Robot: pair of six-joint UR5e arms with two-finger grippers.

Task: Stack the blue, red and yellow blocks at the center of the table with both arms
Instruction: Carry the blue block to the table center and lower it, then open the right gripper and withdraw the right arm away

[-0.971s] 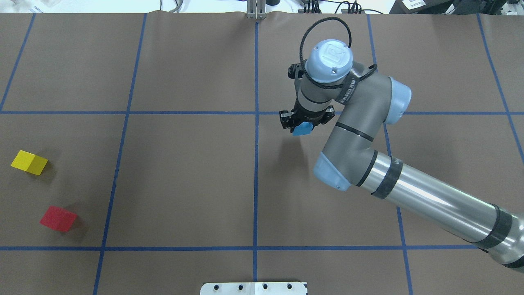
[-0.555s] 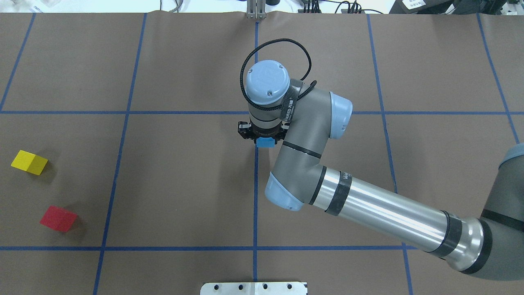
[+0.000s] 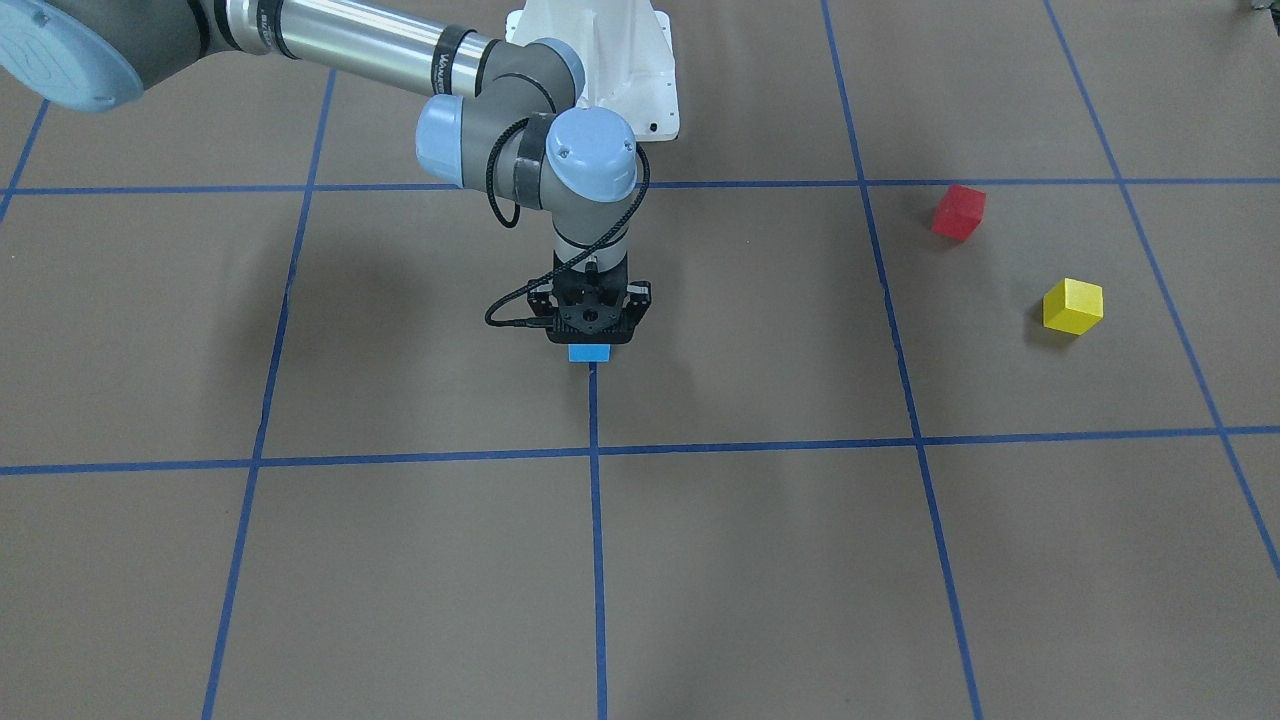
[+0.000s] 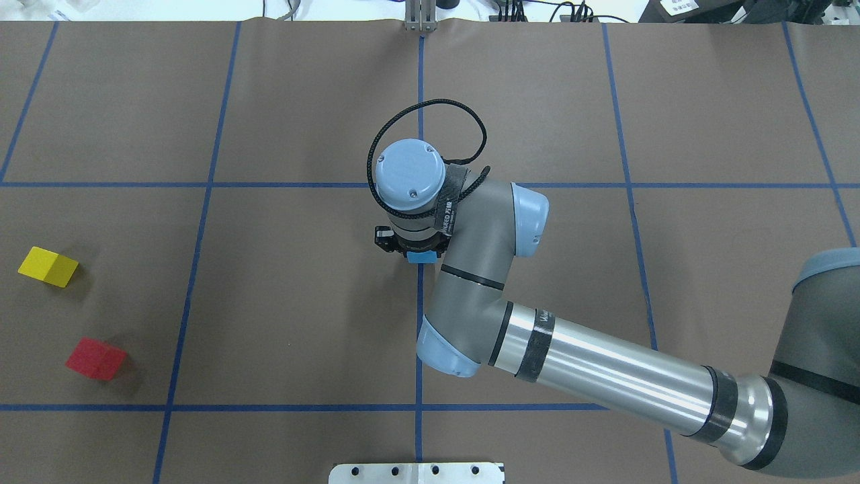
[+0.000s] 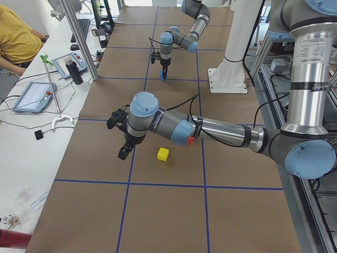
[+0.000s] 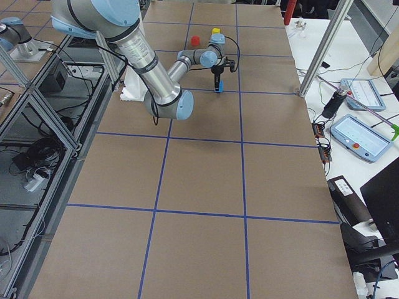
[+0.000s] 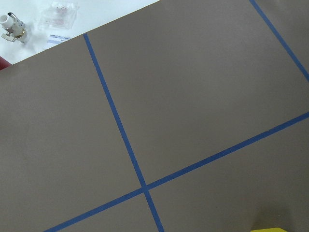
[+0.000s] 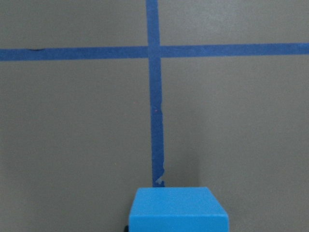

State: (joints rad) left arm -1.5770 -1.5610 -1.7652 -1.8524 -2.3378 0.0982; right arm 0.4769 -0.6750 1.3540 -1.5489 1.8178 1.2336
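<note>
From the front, the right pincer (image 3: 590,341) points straight down with its jaws closed on the blue block (image 3: 589,353), over the middle tape line (image 3: 594,415). The red block (image 3: 959,212) and yellow block (image 3: 1072,306) lie well off to its side, apart from each other.

From overhead, the blue block (image 4: 421,257) peeks out under the right pincer (image 4: 415,251).

From the left side, the left pincer (image 5: 123,153) hangs near the yellow block (image 5: 163,154). I cannot tell how far open it is.

In the right wrist view, the blue block (image 8: 178,209) sits at the bottom edge.
</note>
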